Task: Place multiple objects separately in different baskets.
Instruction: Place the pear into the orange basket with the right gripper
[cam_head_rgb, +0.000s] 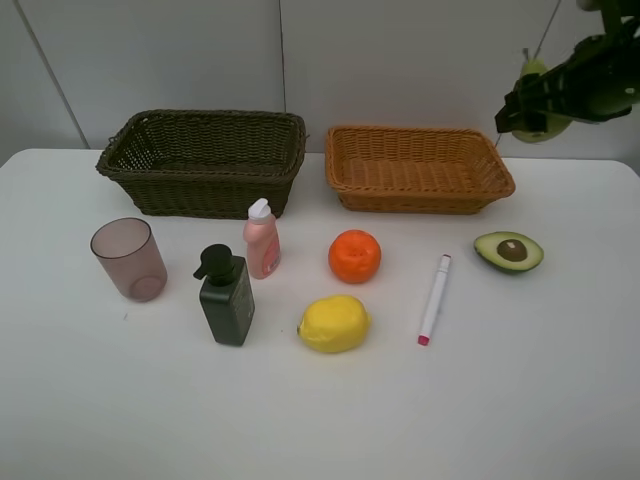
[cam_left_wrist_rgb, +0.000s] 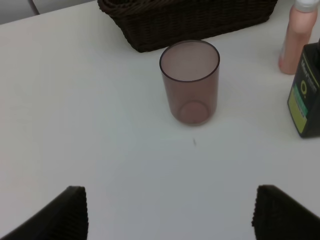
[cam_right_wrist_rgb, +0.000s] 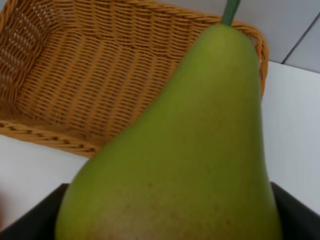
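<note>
High over the table, exterior camera: the right gripper (cam_head_rgb: 524, 106) is hanging in the air by the right end of the tan basket (cam_head_rgb: 420, 204), gripping a green pear (cam_head_rgb: 544, 131). The fingers are covering most of the fruit, but I can tell its stem end is pointing up. The left arm is not showing. On the table, a pinkish cup (cam_head_rgb: 130, 260), pump bottle (cam_head_rgb: 227, 300), pink bottle (cam_head_rgb: 262, 240), orange (cam_head_rgb: 355, 255), lemon (cam_head_rgb: 335, 323) and avocado half (cam_head_rgb: 508, 251) are sitting in front of both baskets. A marker (cam_head_rgb: 434, 300) is lying lengthwise front-to-back, pink tip nearest.

Left wrist: the left gripper (cam_left_wrist_rgb: 172, 217) is hovering with jaws wide apart, gripping nothing. The cup (cam_left_wrist_rgb: 190, 82) is standing upright ahead, just before the dark basket (cam_left_wrist_rgb: 190, 22).

Right wrist: this view is also giving the pear's (cam_right_wrist_rgb: 190, 150) direction. Its long axis is running away from the camera, stem (cam_right_wrist_rgb: 230, 12) leading, toward the tan basket's (cam_right_wrist_rgb: 45, 131) far rim. The right gripper's (cam_right_wrist_rgb: 165, 222) dark fingers (cam_right_wrist_rgb: 30, 220) are flanking the fat end.
</note>
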